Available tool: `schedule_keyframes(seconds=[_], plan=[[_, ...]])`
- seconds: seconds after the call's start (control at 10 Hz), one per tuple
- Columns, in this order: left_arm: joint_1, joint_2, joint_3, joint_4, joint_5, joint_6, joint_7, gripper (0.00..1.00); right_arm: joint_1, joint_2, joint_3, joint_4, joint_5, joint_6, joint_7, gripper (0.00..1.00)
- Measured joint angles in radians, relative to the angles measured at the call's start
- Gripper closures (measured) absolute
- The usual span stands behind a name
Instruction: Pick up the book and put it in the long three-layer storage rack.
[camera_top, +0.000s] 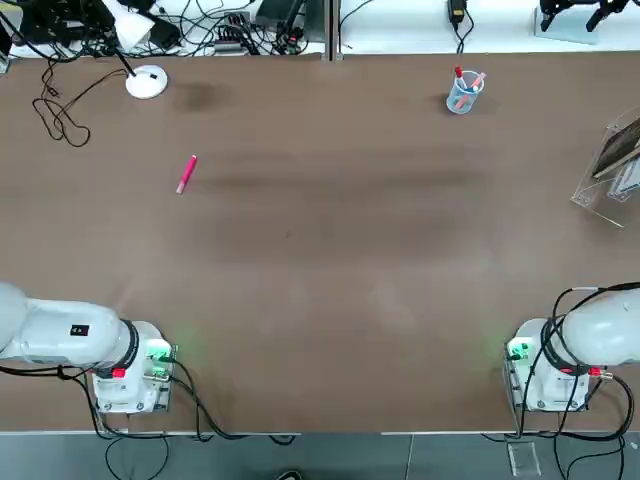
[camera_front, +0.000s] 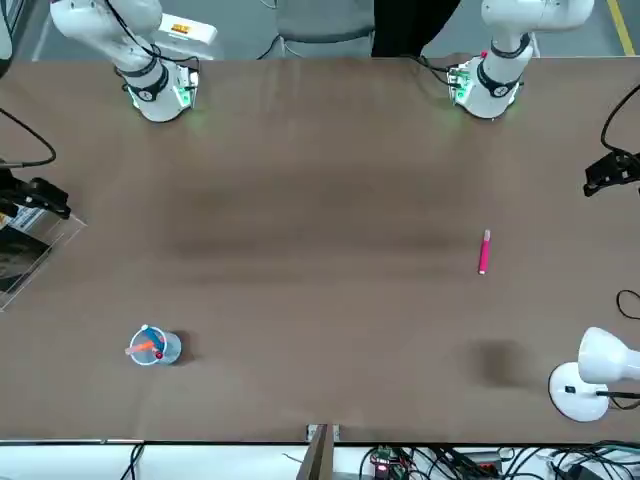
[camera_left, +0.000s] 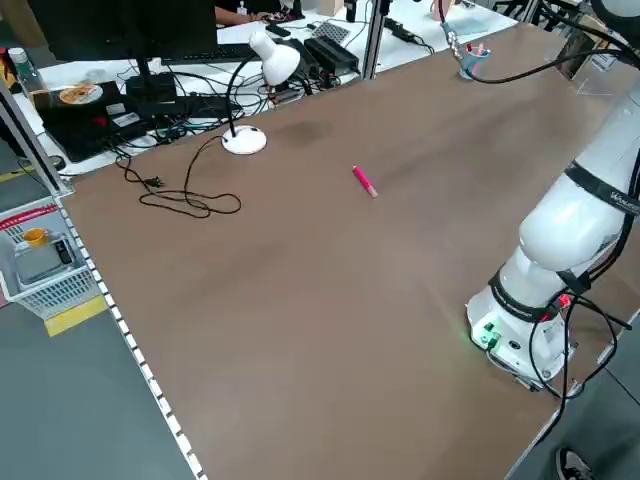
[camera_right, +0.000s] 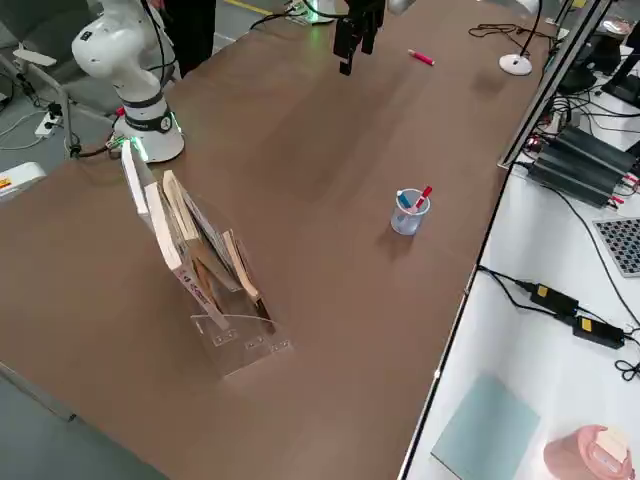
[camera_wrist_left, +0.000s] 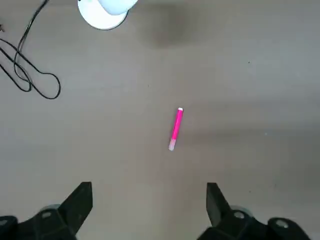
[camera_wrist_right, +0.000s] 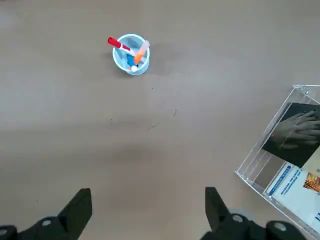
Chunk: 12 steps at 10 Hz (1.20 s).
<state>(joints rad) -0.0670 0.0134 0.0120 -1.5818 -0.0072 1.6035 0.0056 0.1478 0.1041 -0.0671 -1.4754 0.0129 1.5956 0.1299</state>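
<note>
Seen from the top view, with 12 o'clock away from the robot, the book (camera_wrist_right: 295, 131) is in the clear rack (camera_wrist_right: 248, 172) at the desk's edge, between 2 and 3 o'clock from the middle of the desk (camera_top: 330, 270). It leans at a slant, its dark cover with the pale hand showing, and a white book (camera_wrist_right: 300, 192) with blue lettering is just beside it in the same rack. The right end effector (camera_wrist_right: 148, 197) hangs above the desk's 3 o'clock side, near the rack, its fingers wide apart and holding nothing. The cup (camera_top: 461, 93) of pens stands upright between 1 and 2 o'clock, well apart from the rack. At about 10 o'clock a pink pen (camera_top: 187, 174) lies alone on the desk. Farther out, between 10 and 11 o'clock, is the lamp (camera_top: 146, 81), with a loose black cable (camera_top: 62, 118) coiled near it. The left end effector (camera_wrist_left: 149, 195) hangs over the desk's 9 o'clock side, also wide and with nothing between its fingers.
</note>
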Motion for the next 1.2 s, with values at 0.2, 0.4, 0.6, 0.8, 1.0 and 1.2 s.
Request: schedule_keyframes(seconds=[0.2, 0.4, 0.6, 0.8, 1.0, 1.2], plan=[[0.0, 0.003, 0.0, 0.017, 0.0, 0.001, 0.0, 0.0, 0.0, -0.001, 0.011, 0.0, 0.0, -0.004, 0.0, 0.0], [0.0, 0.011, 0.0, 0.038, 0.0, 0.001, 0.0, 0.0, 0.0, -0.003, 0.019, 0.001, -0.001, -0.008, 0.0, 0.0], [0.0, 0.019, 0.0, 0.046, 0.0, 0.001, 0.0, 0.0, 0.0, -0.005, 0.021, 0.001, -0.001, -0.008, 0.0, 0.0], [0.0, 0.024, -0.001, 0.049, 0.0, 0.001, -0.001, 0.0, 0.0, -0.006, 0.021, 0.001, -0.001, -0.008, 0.0, 0.0], [0.0, 0.027, -0.001, 0.051, 0.0, 0.001, -0.002, 0.0, 0.0, -0.006, 0.021, 0.001, -0.002, -0.008, 0.0, 0.0], [0.0, 0.028, -0.001, 0.051, 0.0, 0.001, -0.002, 0.0, 0.0, -0.006, 0.021, 0.001, -0.002, -0.008, 0.0, 0.0]])
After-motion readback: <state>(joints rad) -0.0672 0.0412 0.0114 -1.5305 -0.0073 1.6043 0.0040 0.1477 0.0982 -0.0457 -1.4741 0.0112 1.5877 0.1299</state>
